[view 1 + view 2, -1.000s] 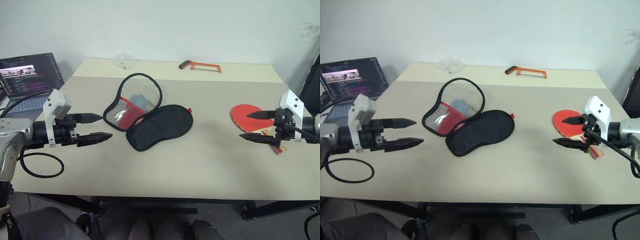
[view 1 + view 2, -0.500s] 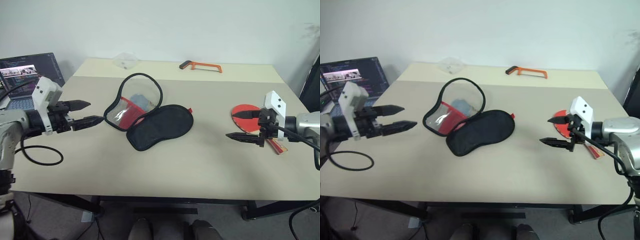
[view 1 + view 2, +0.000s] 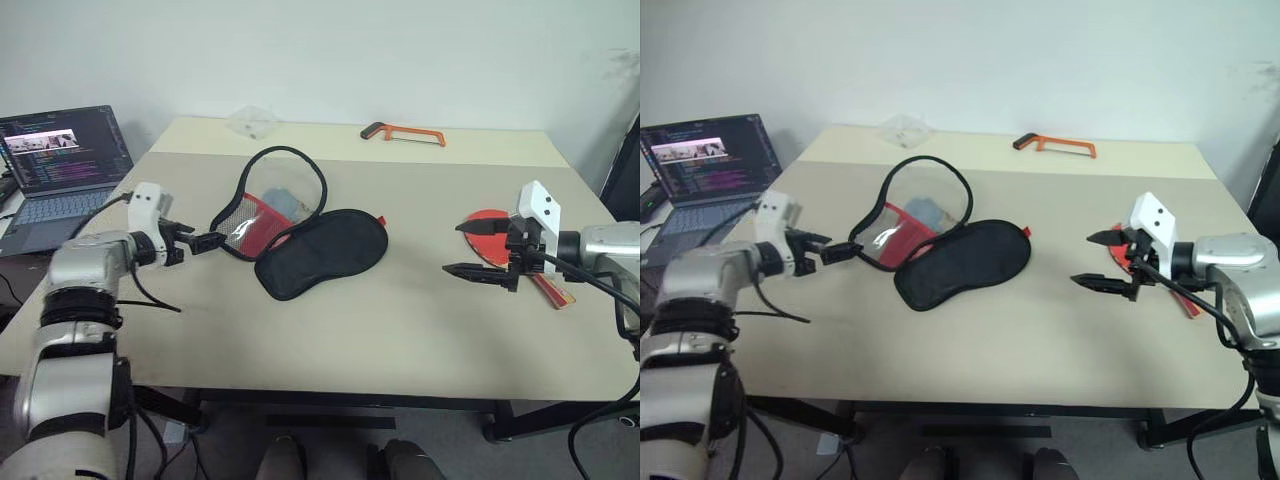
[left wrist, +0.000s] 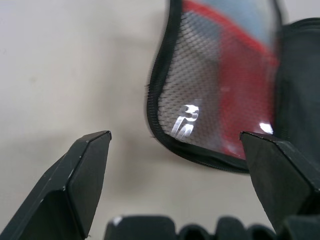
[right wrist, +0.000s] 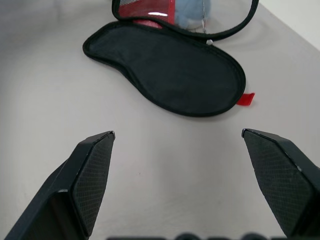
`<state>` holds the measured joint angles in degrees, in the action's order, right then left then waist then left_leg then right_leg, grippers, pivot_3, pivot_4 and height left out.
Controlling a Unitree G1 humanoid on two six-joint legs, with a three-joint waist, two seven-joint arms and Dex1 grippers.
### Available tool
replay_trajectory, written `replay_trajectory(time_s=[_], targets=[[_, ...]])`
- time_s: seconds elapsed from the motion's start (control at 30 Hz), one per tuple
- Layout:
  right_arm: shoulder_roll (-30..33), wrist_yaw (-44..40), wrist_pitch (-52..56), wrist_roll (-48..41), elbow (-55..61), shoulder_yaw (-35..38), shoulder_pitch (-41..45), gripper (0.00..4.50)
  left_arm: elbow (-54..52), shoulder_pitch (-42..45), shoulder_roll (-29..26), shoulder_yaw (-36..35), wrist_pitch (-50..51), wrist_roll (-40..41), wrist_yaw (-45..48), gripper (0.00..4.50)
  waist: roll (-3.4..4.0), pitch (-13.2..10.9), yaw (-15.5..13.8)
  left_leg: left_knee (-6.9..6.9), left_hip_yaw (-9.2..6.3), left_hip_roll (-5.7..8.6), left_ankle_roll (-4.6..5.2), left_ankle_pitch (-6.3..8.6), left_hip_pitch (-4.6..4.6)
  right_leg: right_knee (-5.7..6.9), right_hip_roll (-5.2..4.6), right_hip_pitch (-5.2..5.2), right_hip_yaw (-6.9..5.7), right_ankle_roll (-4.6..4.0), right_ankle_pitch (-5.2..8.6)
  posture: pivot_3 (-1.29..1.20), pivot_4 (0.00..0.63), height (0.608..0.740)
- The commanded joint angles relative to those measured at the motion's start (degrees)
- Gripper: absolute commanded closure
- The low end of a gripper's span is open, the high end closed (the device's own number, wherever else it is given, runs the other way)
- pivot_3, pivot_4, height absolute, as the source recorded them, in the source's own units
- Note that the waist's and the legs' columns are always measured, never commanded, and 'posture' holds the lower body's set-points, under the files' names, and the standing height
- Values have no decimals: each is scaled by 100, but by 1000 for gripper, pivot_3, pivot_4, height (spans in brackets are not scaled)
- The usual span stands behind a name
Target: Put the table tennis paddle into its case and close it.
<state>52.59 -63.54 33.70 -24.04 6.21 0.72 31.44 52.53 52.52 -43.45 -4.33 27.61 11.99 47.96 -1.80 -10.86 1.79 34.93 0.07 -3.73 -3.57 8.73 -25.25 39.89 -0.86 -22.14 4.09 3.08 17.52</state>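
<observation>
Case (image 3: 300, 235) at centre of frame, unzipped: black half flat on the table (image 3: 400, 330), mesh-and-red flap propped up behind it toward upper left, something pale grey inside. Paddle (image 3: 495, 235) at right of frame, red face up, handle running toward lower right, well apart from the case. Left gripper (image 3: 210, 241) at left-centre, fingers spread wide, empty, tips just beside the lower rim of the mesh flap; contact not resolvable, rim seen lying between the two fingers (image 4: 85, 175) in the wrist view. Right gripper (image 3: 470, 250) at right, jaws wide apart, empty, hovering just left of the paddle's face and aimed at the case rather than at the paddle. Step in hand, as judged: reaching to secure the flap so the mouth is held open; paddle untouched, insertion and zipping not begun. Next move likely calls for closing the left fingers on the flap rim without collapsing it, then turning the right gripper back to take the paddle by handle or edge. Laptop (image 3: 60, 160) at far left, orange hacksaw (image 3: 403, 132) at upper centre, both out of the way.
</observation>
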Motion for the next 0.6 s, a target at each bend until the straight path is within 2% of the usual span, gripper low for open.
replay_trajectory(time_s=[0.03,0.23,0.4,0.5,0.6], targets=[[190,19,128,-81,306,243,-84,15,693,395,288,28,-588,-278,-260,0,0,0,-3,0,0,1,0,0,-1,0,0,0,-1,0,0,0,150,740],[358,101,443,-186,632,435,-187,15,1663,752,947,-160,-1117,-428,-828,0,-1,0,-3,2,-3,2,0,0,-5,1,-1,0,-1,1,-1,0,150,740],[486,116,524,-213,668,494,-178,15,1847,837,1226,-338,-1397,-403,-1002,0,-1,0,-6,6,-6,6,-2,-1,-4,3,-3,4,-1,7,-4,0,150,740],[501,142,530,-223,693,467,-159,0,1759,818,1315,-413,-1490,-364,-822,577,-1,-1,-12,8,-6,7,-2,-2,-4,3,-3,4,-2,8,-4,0,150,740],[474,166,509,-213,688,450,-155,0,1656,785,1312,-498,-1475,-308,-694,1625,-1,-1,-11,8,-6,7,-2,-2,-5,2,-3,4,-2,9,-4,0,150,740]])
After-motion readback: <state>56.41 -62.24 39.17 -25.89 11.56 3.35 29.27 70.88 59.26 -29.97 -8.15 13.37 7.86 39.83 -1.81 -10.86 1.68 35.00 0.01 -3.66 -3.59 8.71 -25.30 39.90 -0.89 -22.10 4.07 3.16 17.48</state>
